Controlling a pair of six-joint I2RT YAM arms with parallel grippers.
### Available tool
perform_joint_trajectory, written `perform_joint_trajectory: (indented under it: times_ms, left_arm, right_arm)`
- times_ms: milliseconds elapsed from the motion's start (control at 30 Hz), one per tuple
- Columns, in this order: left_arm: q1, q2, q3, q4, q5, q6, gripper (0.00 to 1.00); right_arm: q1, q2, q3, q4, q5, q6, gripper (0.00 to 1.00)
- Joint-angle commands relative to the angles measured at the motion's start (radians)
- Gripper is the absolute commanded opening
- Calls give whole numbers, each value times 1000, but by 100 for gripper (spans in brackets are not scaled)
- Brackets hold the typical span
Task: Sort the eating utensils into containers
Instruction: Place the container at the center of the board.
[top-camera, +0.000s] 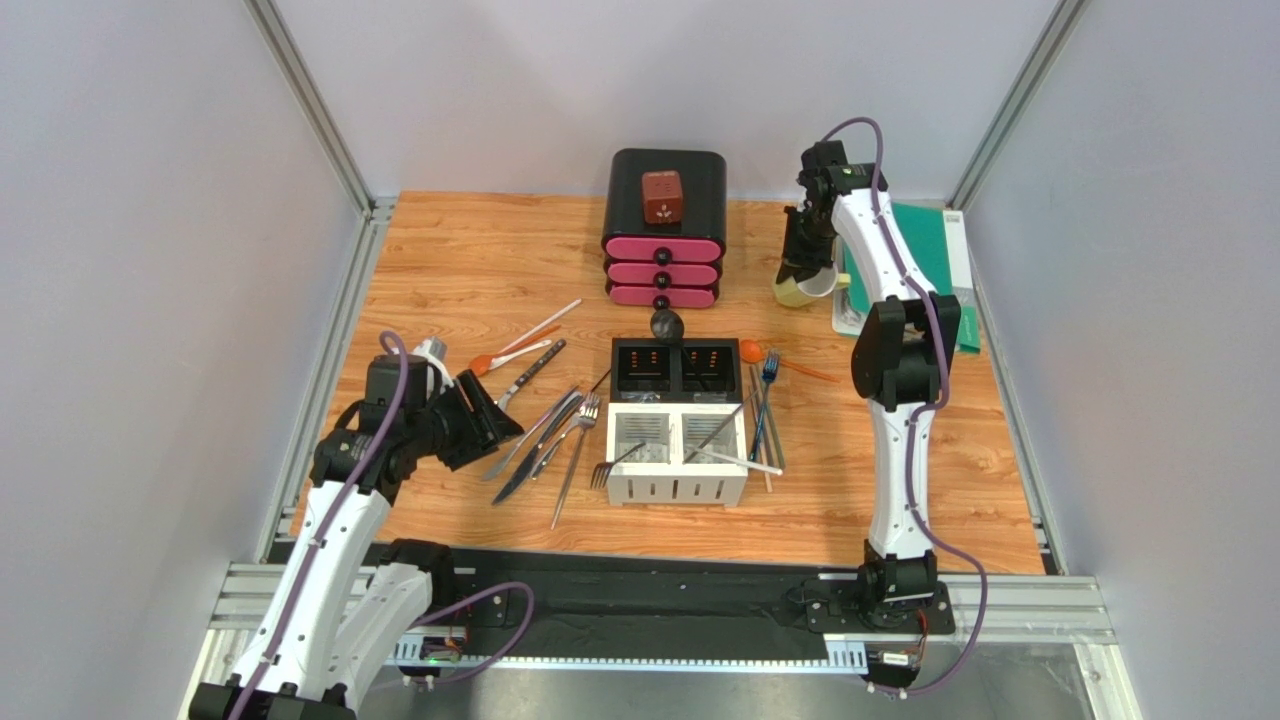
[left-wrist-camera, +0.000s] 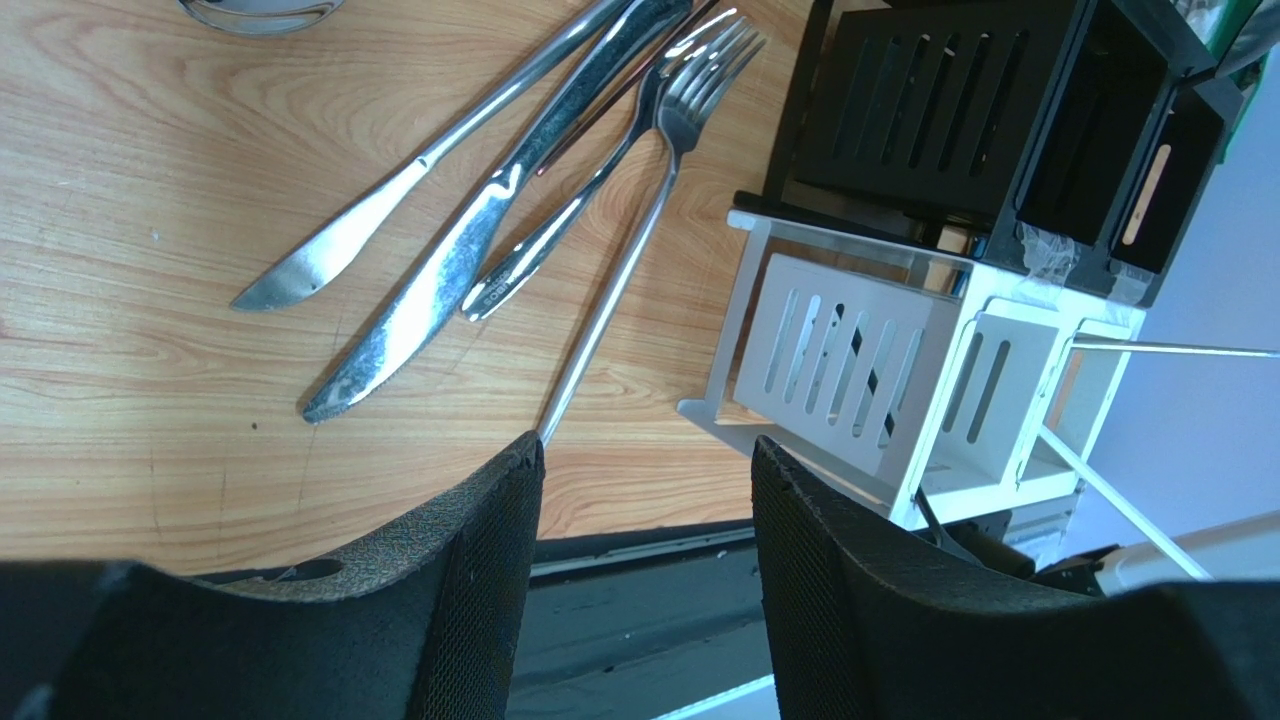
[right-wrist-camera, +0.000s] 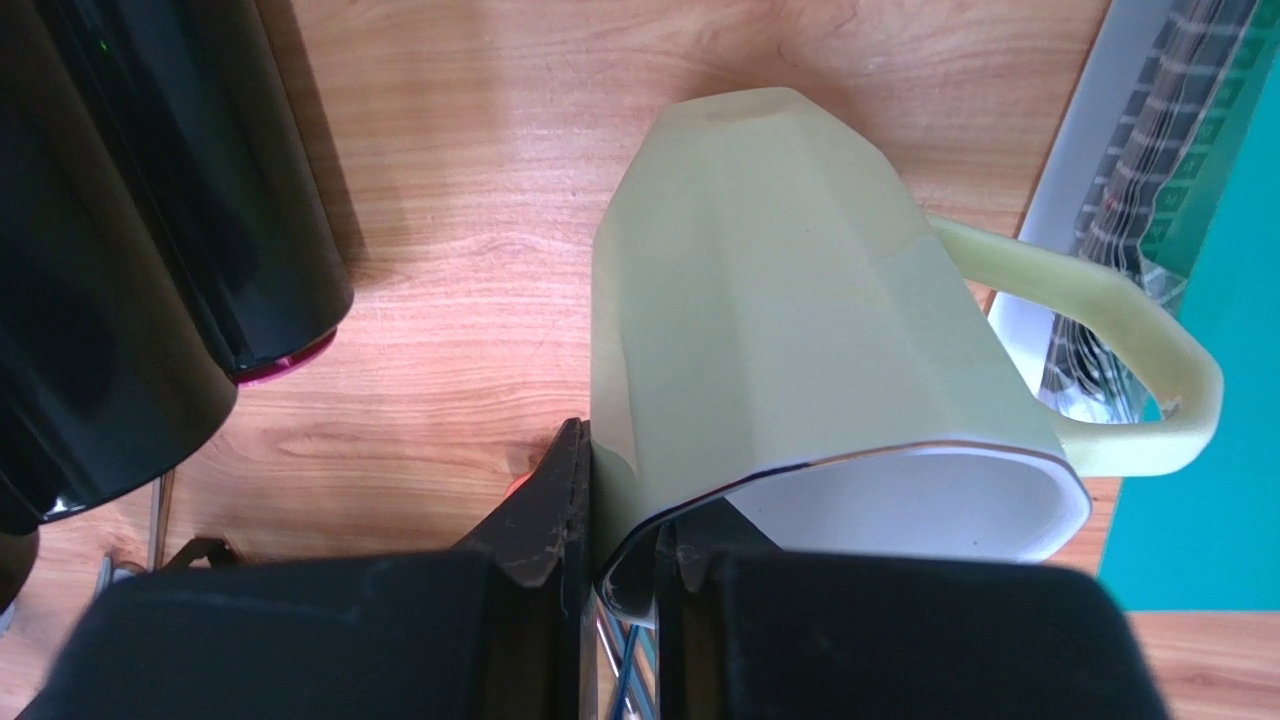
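We count two knives and two forks lying together on the table, just beside the four-compartment caddy, two white and two black. They lie just ahead of the left gripper, spread wide and empty. The right gripper pinches the rim of one pale green mug, well apart from them

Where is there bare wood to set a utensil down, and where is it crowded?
Bare wood lies at the far left, between the drawer box and the left wall, and along the near edge in front of the caddy. Crowded: the knives and forks left of the caddy, the utensils along its right side, and the far right around the mug.
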Motion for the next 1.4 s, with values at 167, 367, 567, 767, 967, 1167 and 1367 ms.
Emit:
perform_joint_trajectory:
  times_ms: [167, 367, 567, 767, 967, 1167, 1367]
  left_arm:
    - [-5, -14, 11, 10, -9, -16, 59]
    - [-5, -28, -12, 15, -5, -29, 59]
    - [-5, -51, -17, 3, -14, -35, 59]
    - [-7, -69, -21, -13, -22, -40, 59]
    - [-5, -78, -24, -17, -22, -42, 59]
    - [-5, -81, -24, -16, -22, -42, 59]
    - [-5, -80, -21, -5, -22, -36, 59]
  right_arm:
    - [10, -85, -10, -73, 69, 0, 0]
    - [23, -39, 59, -82, 89, 9, 13]
    - [37, -34, 59, -24, 86, 20, 24]
    - [56, -51, 69, 33, 83, 12, 28]
    - [60, -57, 95, 51, 83, -2, 35]
    - [60, -96, 80, 76, 89, 0, 38]
    - [63, -243, -4, 159, 148, -3, 39]
